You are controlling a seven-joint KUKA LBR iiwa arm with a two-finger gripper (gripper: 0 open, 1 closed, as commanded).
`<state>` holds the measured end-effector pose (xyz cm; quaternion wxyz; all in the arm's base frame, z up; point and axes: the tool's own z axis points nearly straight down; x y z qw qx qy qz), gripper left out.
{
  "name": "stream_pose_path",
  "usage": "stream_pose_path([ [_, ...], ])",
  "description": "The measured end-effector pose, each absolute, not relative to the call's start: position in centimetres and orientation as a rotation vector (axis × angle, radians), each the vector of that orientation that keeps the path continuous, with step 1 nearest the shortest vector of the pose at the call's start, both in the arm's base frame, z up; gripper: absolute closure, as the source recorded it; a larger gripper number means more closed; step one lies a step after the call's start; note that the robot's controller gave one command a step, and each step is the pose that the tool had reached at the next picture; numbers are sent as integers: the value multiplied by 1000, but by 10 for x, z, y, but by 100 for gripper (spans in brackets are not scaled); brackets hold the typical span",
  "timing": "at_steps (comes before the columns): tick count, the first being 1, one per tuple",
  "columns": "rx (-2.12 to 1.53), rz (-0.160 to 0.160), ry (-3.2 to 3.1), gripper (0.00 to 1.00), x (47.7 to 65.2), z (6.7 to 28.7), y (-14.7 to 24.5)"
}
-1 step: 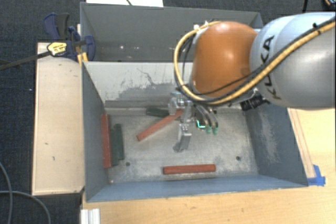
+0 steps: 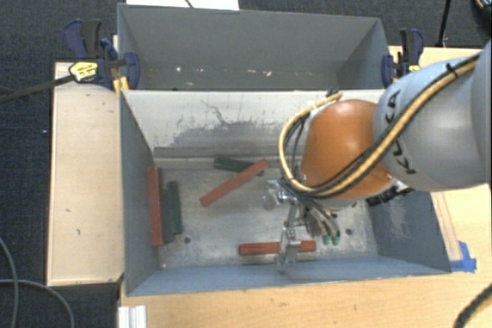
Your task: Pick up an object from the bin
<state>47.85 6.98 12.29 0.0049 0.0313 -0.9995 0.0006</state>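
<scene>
A robot arm (image 2: 442, 138) is reaching into a grey metal bin (image 2: 137, 180) from the right of the frame. Its rounded orange cover (image 2: 342, 146) and a loop of yellow and black cables (image 2: 286, 146) are hanging over the right half of the bin's floor. The hand (image 2: 291, 246) is pointing down at the lower middle of the frame, right at a short red stick (image 2: 257, 248) that is lying flat and level along the near wall. The hand's metal is crossing the stick toward its right end, and the stick's red is showing on both sides of it. Whether the hand is spread or pressed together cannot be told from this angle, nor whether it is pinching the stick. Just to the right, small green bits (image 2: 331, 240) are lying under the arm. Toward the centre, an orange stick (image 2: 234, 182) is lying on a slant, its upper end near a dark stick (image 2: 233, 164) by the far wall. Along the left wall, a long red bar (image 2: 154, 205) and a dark green bar (image 2: 174, 207) are lying side by side, well apart from the hand.
</scene>
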Motion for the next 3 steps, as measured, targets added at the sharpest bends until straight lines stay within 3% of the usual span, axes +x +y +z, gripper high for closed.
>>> stream_pose_path([
  [1, 14, -2, -3144, 0, 482, 68, 54],
  [2, 11, -2, -3143, 100, 482, 70, 55],
  [3, -329, -2, -3133, 100, 485, 227, 37],
])
